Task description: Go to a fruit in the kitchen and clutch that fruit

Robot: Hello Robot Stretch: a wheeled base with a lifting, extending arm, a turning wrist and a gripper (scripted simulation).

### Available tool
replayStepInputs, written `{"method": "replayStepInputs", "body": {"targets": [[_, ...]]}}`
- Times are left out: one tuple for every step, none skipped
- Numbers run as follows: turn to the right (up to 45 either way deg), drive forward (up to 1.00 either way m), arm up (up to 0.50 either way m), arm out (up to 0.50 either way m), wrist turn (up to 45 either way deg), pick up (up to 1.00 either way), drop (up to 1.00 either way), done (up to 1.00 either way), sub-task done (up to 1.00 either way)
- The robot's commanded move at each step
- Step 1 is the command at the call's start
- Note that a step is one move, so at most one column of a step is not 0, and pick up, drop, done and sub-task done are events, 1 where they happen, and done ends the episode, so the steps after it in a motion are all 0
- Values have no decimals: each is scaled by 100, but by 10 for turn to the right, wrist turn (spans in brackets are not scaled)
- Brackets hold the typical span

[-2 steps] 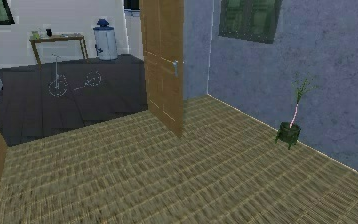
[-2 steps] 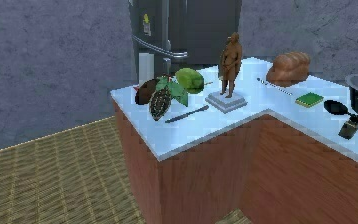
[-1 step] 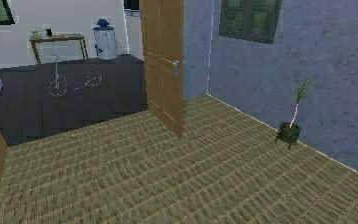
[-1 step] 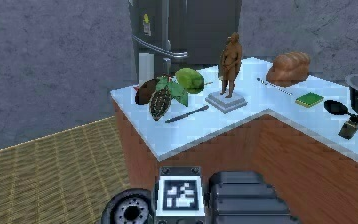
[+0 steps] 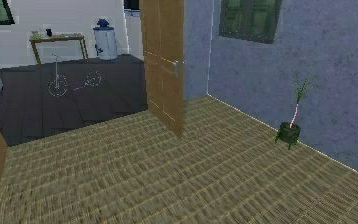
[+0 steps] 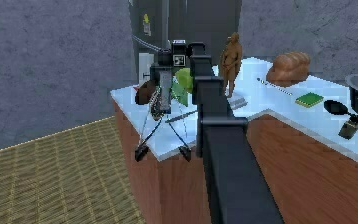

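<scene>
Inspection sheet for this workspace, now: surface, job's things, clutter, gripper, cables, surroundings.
Surface: pale-topped, brown-sided kitchen counter.
Job's things: round green fruit-like thing on the counter.
Clutter: brown figurine, brown bread loaf, flat green square, black utensils, brown lump.
Grippers: dark gripper, thin fingers by the counter's edge; cannot tell whether it holds anything.
Cables: nothing seen.
Surroundings: grey fridge; open wooden door, potted plant, bicycle.
</scene>
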Motion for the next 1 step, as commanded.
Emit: {"method": "replayStepInputs", "body": {"targets": [[0, 0, 0, 0, 450, 0, 0, 0, 0]]}}
